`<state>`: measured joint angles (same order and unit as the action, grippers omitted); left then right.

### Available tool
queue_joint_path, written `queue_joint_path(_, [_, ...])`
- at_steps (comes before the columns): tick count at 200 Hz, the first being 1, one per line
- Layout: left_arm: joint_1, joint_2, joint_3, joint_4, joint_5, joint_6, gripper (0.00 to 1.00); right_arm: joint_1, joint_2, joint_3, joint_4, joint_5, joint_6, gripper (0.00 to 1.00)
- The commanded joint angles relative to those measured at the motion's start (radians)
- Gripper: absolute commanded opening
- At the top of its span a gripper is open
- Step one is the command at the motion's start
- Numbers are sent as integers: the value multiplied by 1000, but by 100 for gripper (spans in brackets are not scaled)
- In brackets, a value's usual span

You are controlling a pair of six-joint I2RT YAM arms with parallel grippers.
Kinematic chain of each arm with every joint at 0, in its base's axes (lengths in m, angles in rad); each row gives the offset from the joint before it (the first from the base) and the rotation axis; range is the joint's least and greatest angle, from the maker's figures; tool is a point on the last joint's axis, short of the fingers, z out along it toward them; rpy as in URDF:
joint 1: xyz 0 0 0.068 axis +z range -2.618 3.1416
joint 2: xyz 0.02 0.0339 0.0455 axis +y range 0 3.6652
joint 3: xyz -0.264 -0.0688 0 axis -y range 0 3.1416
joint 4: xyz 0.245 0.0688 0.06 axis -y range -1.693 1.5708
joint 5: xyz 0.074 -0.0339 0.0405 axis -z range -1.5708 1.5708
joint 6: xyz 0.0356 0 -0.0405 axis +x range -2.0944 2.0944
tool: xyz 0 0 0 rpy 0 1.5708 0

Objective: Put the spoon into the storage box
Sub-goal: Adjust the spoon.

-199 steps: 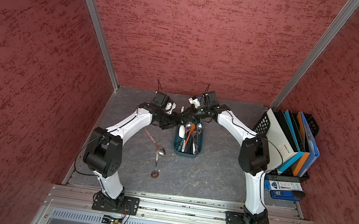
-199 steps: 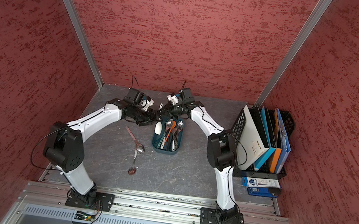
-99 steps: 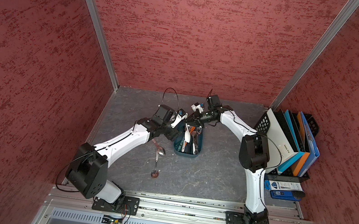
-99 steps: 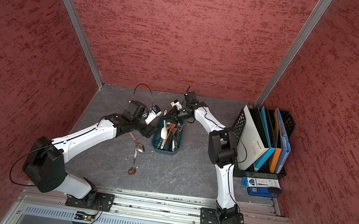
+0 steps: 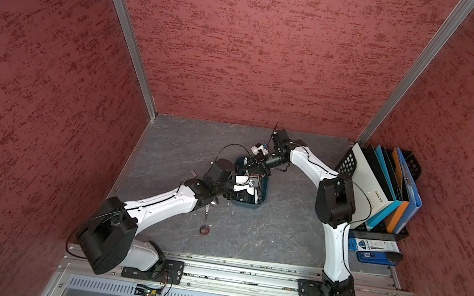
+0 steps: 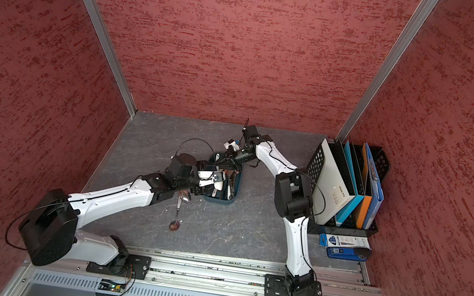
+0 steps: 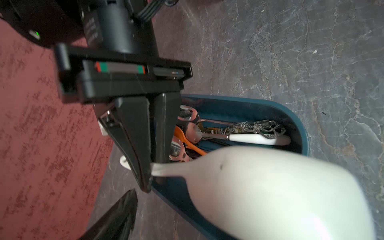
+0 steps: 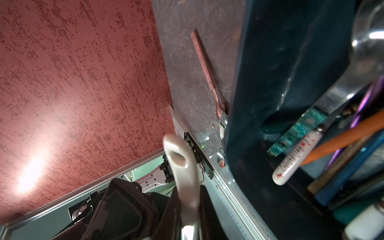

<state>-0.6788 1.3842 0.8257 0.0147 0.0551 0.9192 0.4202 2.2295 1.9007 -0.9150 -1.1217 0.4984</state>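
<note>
The grey table (image 5: 281, 224) carries a black file rack (image 5: 381, 188) at its right edge, near the far right corner. The left arm (image 5: 165, 201) and right arm (image 5: 336, 219) reach in from the near edge and meet over the storage box (image 6: 218, 202). The box lies mid-table, nearer the far edge, and contains assorted cutlery (image 7: 239, 131).

The right gripper (image 7: 153, 172) is closed on the thin handle of the white spoon (image 7: 259, 187) at the far end of the box. The spoon is held above the box, within its rim.

The left gripper (image 5: 239, 187) is over the near left part of the box, jaws set wide, with nothing seen gripped. One finger (image 7: 118, 216) shows in the left wrist view, clear of the white spoon.

Two more spoons lie on the table left of the box: a metal spoon (image 6: 178, 209), handle toward the far edge, and a brown-handled spoon (image 8: 202, 62).
</note>
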Motion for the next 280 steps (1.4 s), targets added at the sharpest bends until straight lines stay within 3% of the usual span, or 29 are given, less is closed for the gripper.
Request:
queue_joint_path(1, [-17,29,-15,143,13,123,83,13,-32,5,-70,-18,-47,0])
queue_joint_path(71, [-116,53,-91,286,-21,216,69,21,-32,-11,-84,-53,-55,0])
queue_joint_path(99, [-137,61,-111,305,-40,213,51,20,-27,-11,-81,-61,-54,0])
queue_joint_path(208, [-166,96,-90,303,-73,201,14,20,-15,-15,-73,-69,-48,0])
queue_joint_path(242, [-173,87,-74,281,-87,195,8,20,-22,3,-44,-27,-46,37])
queue_joint_path(280, [-177,59,-57,237,-96,164,6,-14,-51,7,112,65,39,47])
